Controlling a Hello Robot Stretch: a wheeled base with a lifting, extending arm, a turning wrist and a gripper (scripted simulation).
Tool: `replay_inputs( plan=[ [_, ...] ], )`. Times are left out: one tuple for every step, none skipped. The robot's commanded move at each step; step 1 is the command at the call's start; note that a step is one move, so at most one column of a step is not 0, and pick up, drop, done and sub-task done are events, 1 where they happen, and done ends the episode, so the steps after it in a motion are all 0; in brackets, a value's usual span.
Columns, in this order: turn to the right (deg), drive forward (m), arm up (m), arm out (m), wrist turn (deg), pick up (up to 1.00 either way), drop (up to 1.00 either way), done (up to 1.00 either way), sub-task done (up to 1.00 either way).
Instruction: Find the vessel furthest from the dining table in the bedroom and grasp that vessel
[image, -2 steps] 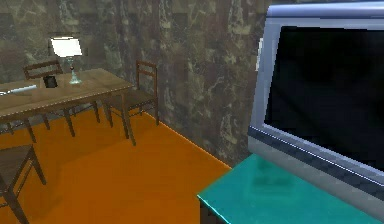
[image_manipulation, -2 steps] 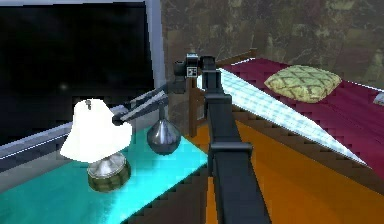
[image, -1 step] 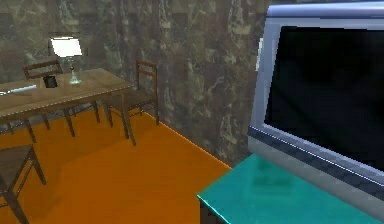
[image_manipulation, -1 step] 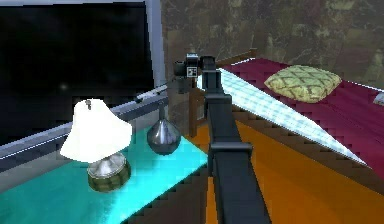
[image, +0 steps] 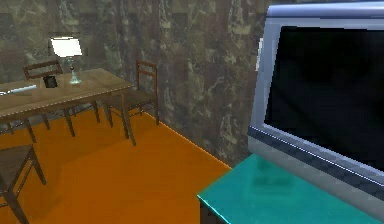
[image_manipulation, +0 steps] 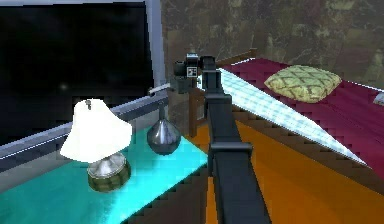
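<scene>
Arm side view: the vase (image_manipulation: 164, 135), grey, stands upright on the teal cabinet (image_manipulation: 160, 187), at three o'clock of the white-shaded lamp (image_manipulation: 95, 135). The gripper (image_manipulation: 180, 76) shows at the vase's twelve o'clock, beside the television (image_manipulation: 70, 60). Its finger state cannot be told, nor whether it holds anything. The bed (image_manipulation: 350, 115) lies at two o'clock.

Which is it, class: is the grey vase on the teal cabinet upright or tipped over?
Upright. The grey vase stands on its round base on the teal cabinet, narrow neck pointing straight up, beside the lamp.
</scene>
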Motion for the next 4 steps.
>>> replay_inputs(
  plan=[
    [0.0,0.00,-0.30,0.00,0.0,0.00,0.00,0.00,0.00],
    [0.0,0.00,0.00,0.00,0.0,1.00,0.00,0.00,0.00],
    [0.0,0.00,0.10,0.00,0.0,0.00,0.00,0.00,0.00],
    [0.0,0.00,0.00,0.00,0.0,0.00,0.00,1.00,0.00]
  ],
)
